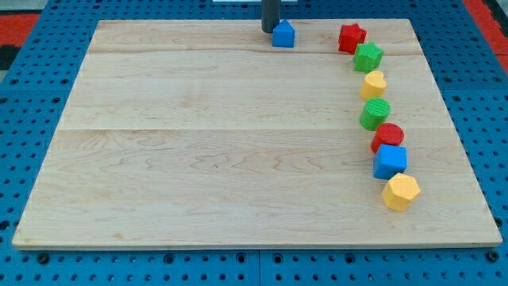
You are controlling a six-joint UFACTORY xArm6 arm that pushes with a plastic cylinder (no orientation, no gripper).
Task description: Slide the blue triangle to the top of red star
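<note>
The blue triangle (283,34) sits near the top edge of the wooden board (198,135), a little right of centre. The red star (352,37) lies to its right, also near the top edge, with a gap between them. My tip (270,30) is the lower end of the dark rod coming down from the view's top. It stands just left of the blue triangle, touching or almost touching its left side.
A curved line of blocks runs down the right side below the red star: green star (368,56), yellow heart (374,83), green cylinder (375,114), red cylinder (388,137), blue cube (390,161), yellow hexagon (401,191). Blue pegboard surrounds the board.
</note>
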